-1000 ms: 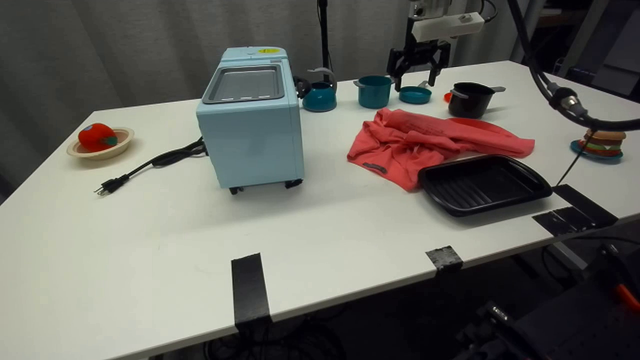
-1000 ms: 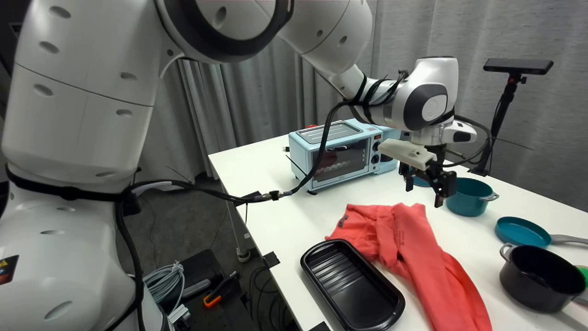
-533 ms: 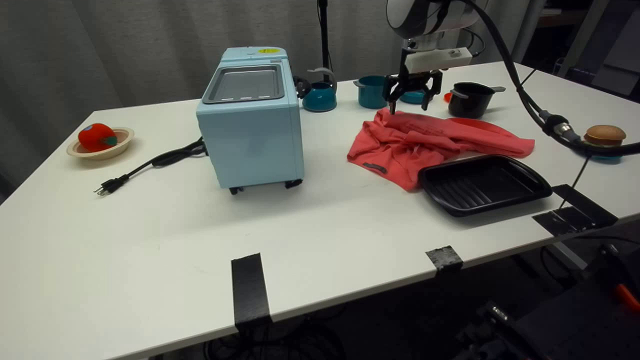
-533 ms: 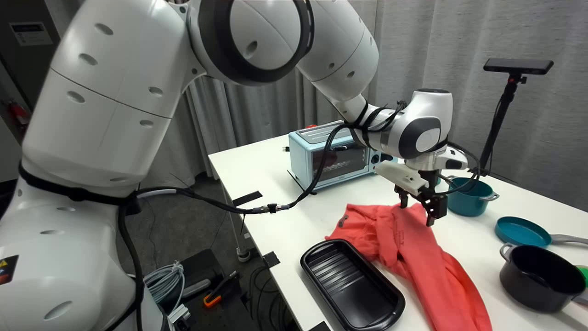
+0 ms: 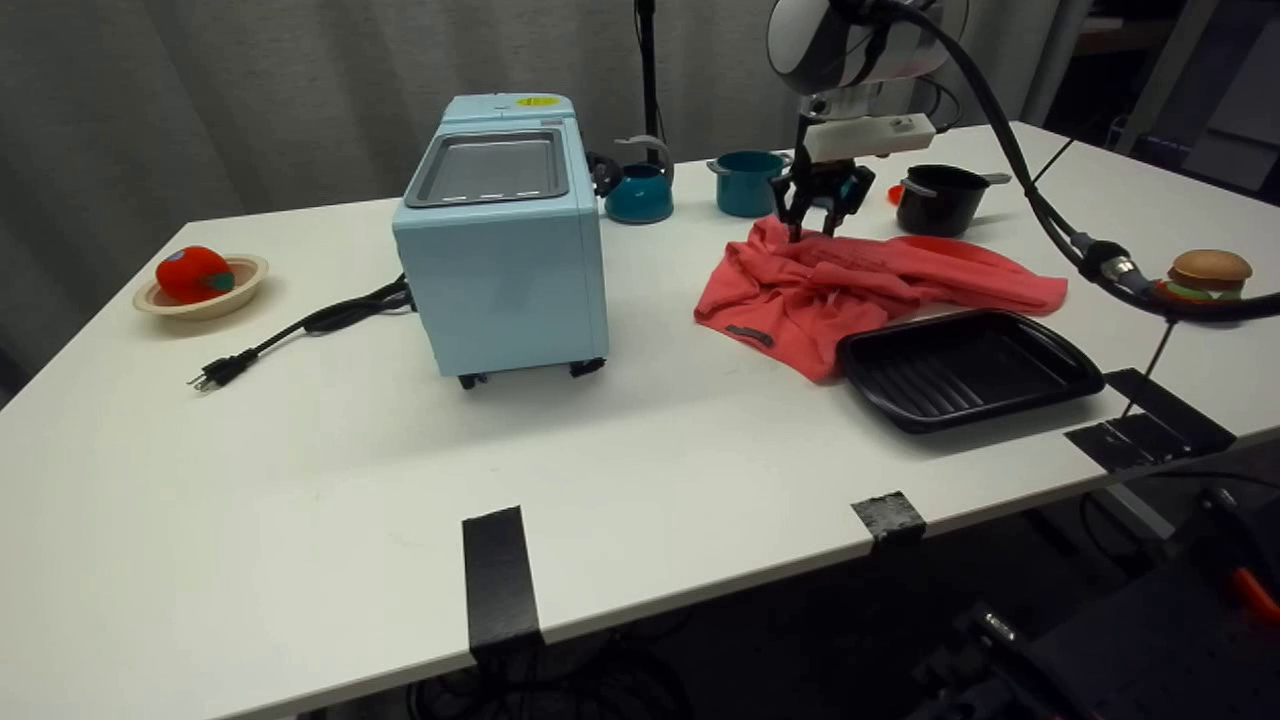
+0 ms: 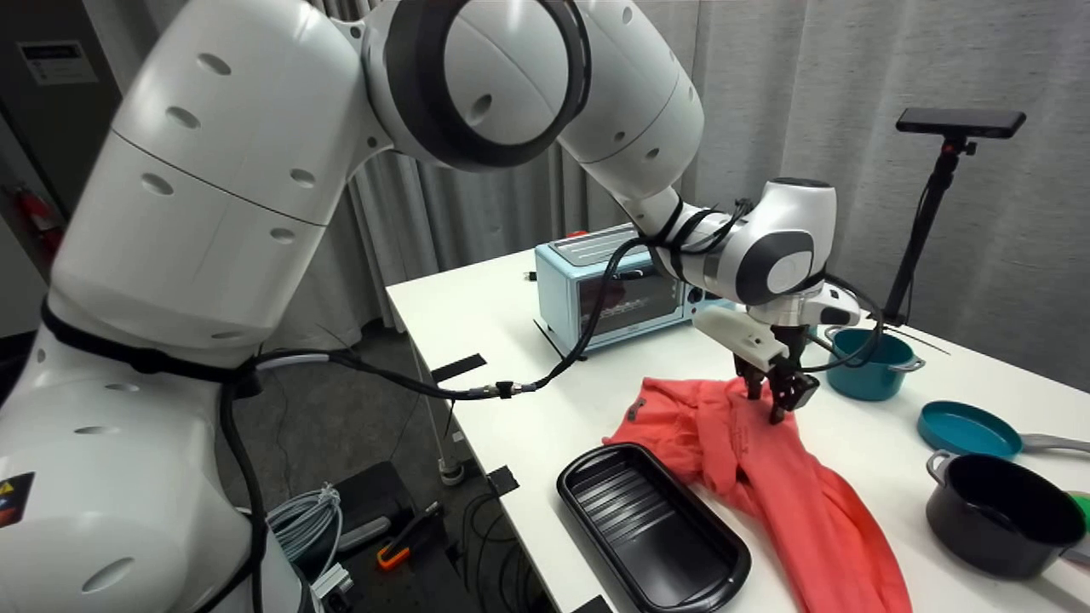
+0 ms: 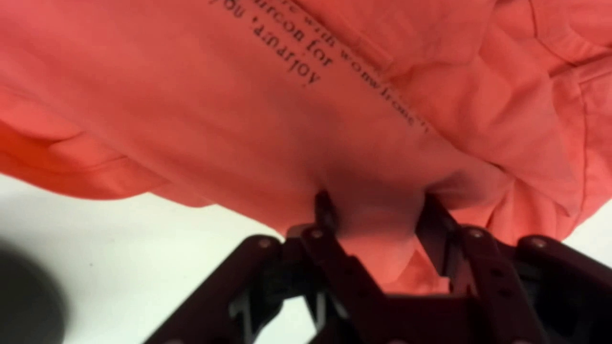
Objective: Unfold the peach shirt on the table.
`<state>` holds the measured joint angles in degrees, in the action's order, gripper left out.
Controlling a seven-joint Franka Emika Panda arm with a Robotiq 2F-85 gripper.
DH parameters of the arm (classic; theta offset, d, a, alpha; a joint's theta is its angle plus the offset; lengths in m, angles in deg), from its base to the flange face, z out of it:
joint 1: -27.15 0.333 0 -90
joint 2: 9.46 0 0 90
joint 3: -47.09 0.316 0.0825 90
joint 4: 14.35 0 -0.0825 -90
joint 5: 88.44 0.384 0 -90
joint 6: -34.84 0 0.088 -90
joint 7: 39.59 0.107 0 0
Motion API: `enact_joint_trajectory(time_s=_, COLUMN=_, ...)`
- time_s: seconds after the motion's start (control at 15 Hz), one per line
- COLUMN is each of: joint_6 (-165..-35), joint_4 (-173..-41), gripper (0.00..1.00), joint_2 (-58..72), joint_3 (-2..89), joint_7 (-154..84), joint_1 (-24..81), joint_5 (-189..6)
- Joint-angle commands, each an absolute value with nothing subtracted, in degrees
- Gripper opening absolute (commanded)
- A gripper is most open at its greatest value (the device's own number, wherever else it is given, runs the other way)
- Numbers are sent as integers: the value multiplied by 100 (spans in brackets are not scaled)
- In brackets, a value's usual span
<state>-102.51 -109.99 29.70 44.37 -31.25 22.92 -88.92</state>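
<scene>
The peach shirt lies bunched and folded on the white table, with one long part stretched out beside the black tray. It also shows in an exterior view and fills most of the wrist view, where dark printed lettering shows. My gripper points down at the shirt's far end in both exterior views. In the wrist view my gripper has its fingers apart, tips touching or pressing into the cloth, with shirt between them. The exact fingertip contact is blurred.
A black tray touches or nearly touches the shirt's near side. A light blue toaster oven stands to one side. A teal pot, a teal pan and a black pot stand beyond the shirt.
My gripper has come down from above the far end of the shirt onto the cloth, and its fingers have moved closer together. The shirt has hardly moved.
</scene>
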Motion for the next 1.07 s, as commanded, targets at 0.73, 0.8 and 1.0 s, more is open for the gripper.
enact_joint_trajectory(time_s=0.73, joint_6=-11601, joint_4=-11021, gripper=1, joint_2=2697, joint_3=3760, joint_7=-2622, joint_1=2708, joint_5=-9365)
enact_joint_trajectory(time_s=0.8, joint_6=-11791, joint_4=-11014, gripper=1, joint_2=2688, joint_3=3583, joint_7=-2464, joint_1=2807, joint_5=-9504)
enact_joint_trajectory(time_s=1.0, joint_6=-12243, joint_4=-10996, gripper=1, joint_2=2697, joint_3=2985, joint_7=-1911, joint_1=3139, joint_5=-9941)
